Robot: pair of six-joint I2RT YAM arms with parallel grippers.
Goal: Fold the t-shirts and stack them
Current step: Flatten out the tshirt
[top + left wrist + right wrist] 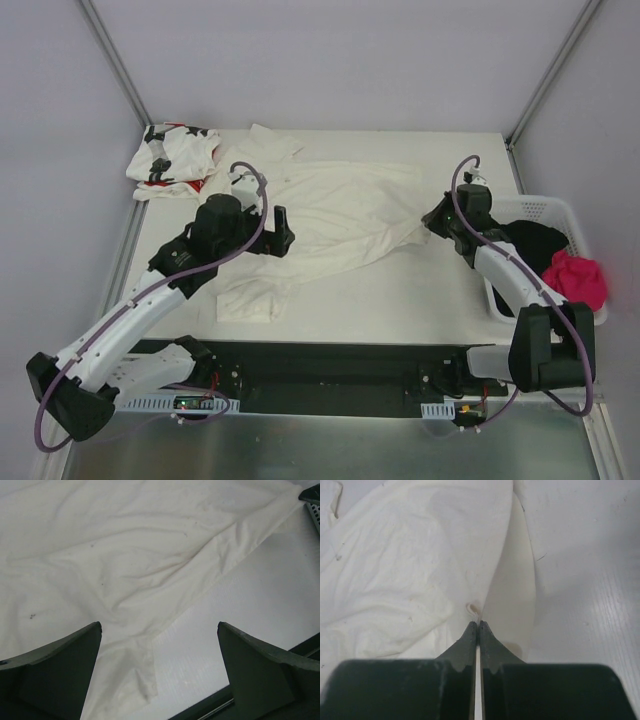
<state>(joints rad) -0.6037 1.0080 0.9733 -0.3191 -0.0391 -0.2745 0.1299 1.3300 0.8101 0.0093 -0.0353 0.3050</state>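
Left of the white basket (545,207), the cream-white t-shirt (330,215) is pulled flat, apparently for folding. Its basket-side corner is pinched in the clenched right gripper (479,625); the left gripper (159,626) is held splayed above it. The star-print t-shirt (170,160) is seen bunched farthest from the basket.

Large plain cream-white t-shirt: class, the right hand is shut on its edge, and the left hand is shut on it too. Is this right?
No. The left hand is wide open above the large plain cream-white t-shirt, holding nothing, as the left wrist view shows. The right hand is shut on its edge, as stated.
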